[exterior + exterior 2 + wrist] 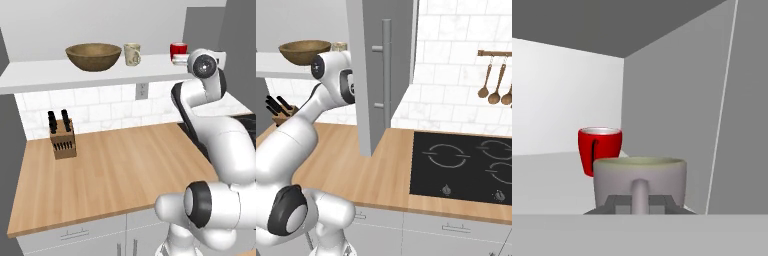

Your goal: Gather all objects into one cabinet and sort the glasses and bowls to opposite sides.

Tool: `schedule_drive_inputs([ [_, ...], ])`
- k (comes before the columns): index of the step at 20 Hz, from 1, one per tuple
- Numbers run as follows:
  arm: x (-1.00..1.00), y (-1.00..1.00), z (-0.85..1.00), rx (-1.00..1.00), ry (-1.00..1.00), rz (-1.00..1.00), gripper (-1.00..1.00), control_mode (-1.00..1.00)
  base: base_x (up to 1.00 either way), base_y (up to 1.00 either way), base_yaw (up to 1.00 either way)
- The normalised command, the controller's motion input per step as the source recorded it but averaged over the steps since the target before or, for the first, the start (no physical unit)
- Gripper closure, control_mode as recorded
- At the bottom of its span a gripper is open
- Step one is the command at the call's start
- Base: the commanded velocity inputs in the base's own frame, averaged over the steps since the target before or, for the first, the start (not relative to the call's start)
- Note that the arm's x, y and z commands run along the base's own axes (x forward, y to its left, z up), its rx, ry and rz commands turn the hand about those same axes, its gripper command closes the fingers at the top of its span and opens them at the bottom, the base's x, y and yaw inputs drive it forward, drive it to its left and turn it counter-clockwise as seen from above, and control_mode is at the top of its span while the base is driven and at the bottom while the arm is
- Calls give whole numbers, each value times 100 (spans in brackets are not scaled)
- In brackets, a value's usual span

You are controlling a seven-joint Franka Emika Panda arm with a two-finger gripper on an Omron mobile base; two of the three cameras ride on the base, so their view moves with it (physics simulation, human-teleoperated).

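White arm raised to shelf (75, 75), gripper (639, 204) clamped on grey cup (639, 180) handle

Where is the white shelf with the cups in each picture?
Left base view: the white shelf runs across the upper part, under the wooden bowl and red cup.
Right base view: upper left corner, under the wooden bowl.
Hand view: the pale floor on the left, under the red cup and grey cup.
Shared landmark: the wooden bowl links both base views.
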Motion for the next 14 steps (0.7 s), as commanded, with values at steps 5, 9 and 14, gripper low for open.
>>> schedule_drive_inputs([
  [5,-24,0,0,0,10,0,100,-100,0,0,0],
  [9,-30,0,-4,0,9,0,100,-100,0,0,0],
  [14,-8,0,0,0,2,0,100,-100,0,0,0],
])
